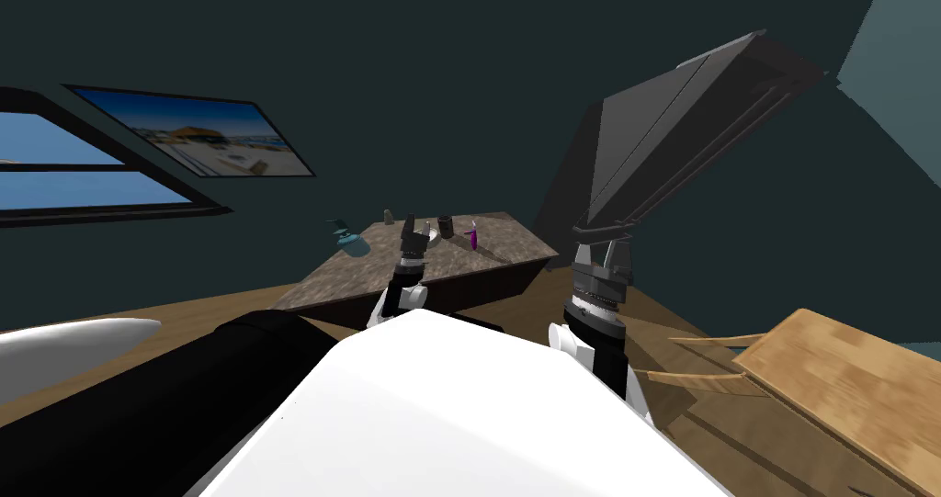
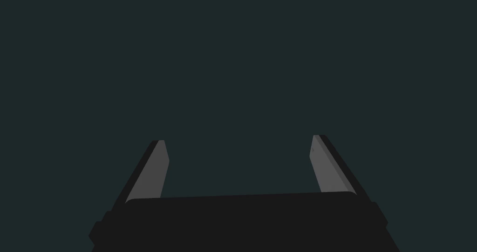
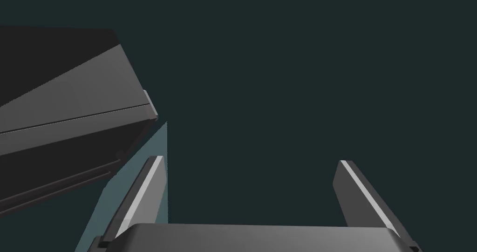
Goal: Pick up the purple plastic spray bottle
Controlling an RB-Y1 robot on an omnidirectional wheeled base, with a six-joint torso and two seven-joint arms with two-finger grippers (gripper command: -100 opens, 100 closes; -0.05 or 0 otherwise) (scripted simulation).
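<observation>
Purple spray bottle (image 1: pixel 474 237) stands near frame centre on the table (image 1: pixel 368 278), left gripper (image 2: pixel 240 144) and right gripper (image 3: pixel 251 163) both spread, empty; risk: reaching across the dark cup (image 1: pixel 445 225) could topple the slim bottle.

Counted on speckled counter (image 1: pixel 349 276): one purple spray bottle (image 1: pixel 473 238), one dark cup (image 1: pixel 446 226), one small grey item (image 1: pixel 389 216). At counter's left edge: one teal bottle (image 1: pixel 346 236). Right of counter: one dark cabinet (image 1: pixel 662 142), one wooden table (image 1: pixel 827 372).
</observation>
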